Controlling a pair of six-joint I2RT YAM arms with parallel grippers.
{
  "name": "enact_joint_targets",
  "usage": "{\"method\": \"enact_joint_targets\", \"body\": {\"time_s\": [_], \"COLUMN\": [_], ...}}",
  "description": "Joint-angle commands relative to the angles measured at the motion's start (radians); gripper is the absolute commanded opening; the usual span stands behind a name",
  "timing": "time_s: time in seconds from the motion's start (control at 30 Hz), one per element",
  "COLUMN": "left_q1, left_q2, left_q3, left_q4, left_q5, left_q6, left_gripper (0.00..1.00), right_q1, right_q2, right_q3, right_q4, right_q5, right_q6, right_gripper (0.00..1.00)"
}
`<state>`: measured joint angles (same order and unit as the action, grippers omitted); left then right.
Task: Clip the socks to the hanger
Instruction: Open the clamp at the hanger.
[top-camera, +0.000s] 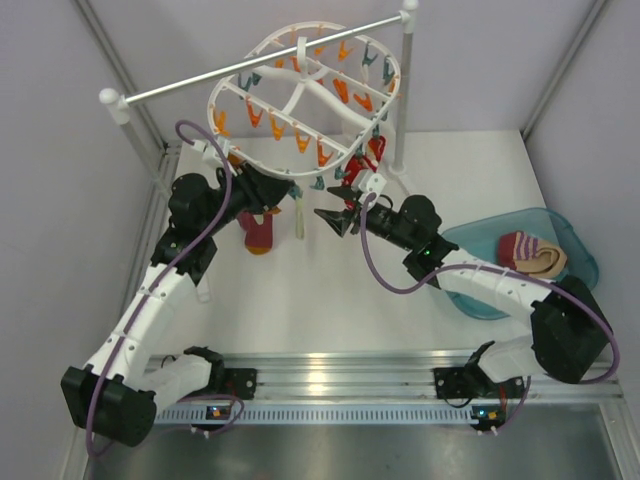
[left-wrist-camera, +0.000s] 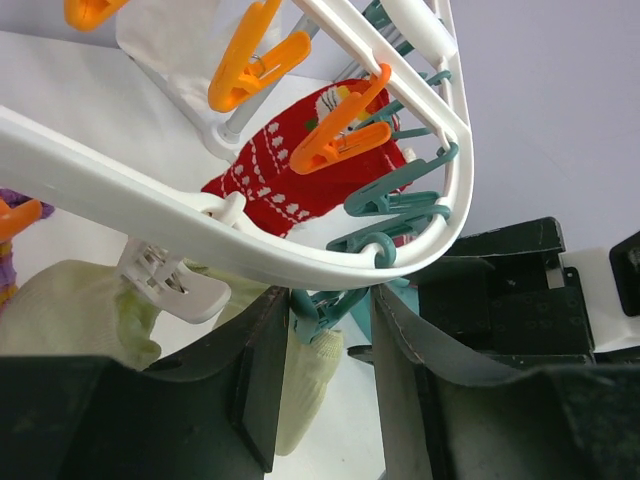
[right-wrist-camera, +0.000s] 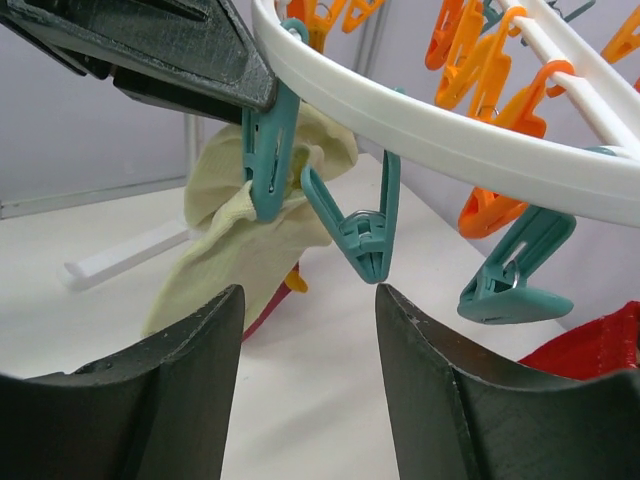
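Note:
The white oval hanger hangs from the rail. One cream sock hangs from a teal clip on its near rim. It also shows in the left wrist view and, thin and pale, in the top view. My left gripper is partly open around that clip's handles, under the rim. My right gripper is open and empty just below an empty teal clip, right of the left one. The other striped sock lies in the blue tub.
A maroon sock hangs below the hanger's left side. A red patterned sock is clipped at the hanger's right. The metal rail on white posts spans the back. The blue tub sits at the right.

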<state>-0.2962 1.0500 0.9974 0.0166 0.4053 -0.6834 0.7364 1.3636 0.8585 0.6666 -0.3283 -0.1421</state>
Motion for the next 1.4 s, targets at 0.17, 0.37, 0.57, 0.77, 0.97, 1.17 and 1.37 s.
{"method": "enact_joint_targets", "body": {"time_s": [0.17,0.37,0.57,0.77,0.97,1.17,1.37], "left_q1": [0.020,0.025,0.025,0.040,0.048,0.043,-0.033], "left_q2": [-0.001,0.001,-0.008,-0.038,-0.119,-0.143,-0.107], "left_q3": [0.001,0.001,0.003,0.010,0.032,0.070,0.072], "left_q4": [0.025,0.017,0.008,-0.012,-0.078,-0.156,-0.083], "left_q5": [0.029,0.041,0.055,0.093,0.128,0.156,0.121], "left_q6": [-0.010,-0.010,-0.004,0.011,0.122,0.208,0.232], "left_gripper": [0.43,0.43,0.44,0.48,0.51,0.53,0.54], "right_q1": [-0.009,-0.006,-0.009,-0.009,0.003,0.061,0.124], "right_q2": [0.069,0.080,0.083,0.037,-0.003,-0.023,-0.011], "right_q3": [0.080,0.097,0.119,0.123,0.165,0.192,0.244], "right_q4": [0.165,0.169,0.148,0.048,-0.139,-0.225,-0.315], "right_q5": [-0.014,-0.014,-0.026,-0.028,0.050,0.188,0.287], "right_q6": [-0.054,-0.056,-0.067,-0.068,-0.093,-0.146,-0.151], "right_gripper": [0.54,0.53,0.37,0.16,0.00,0.00,0.00]}}
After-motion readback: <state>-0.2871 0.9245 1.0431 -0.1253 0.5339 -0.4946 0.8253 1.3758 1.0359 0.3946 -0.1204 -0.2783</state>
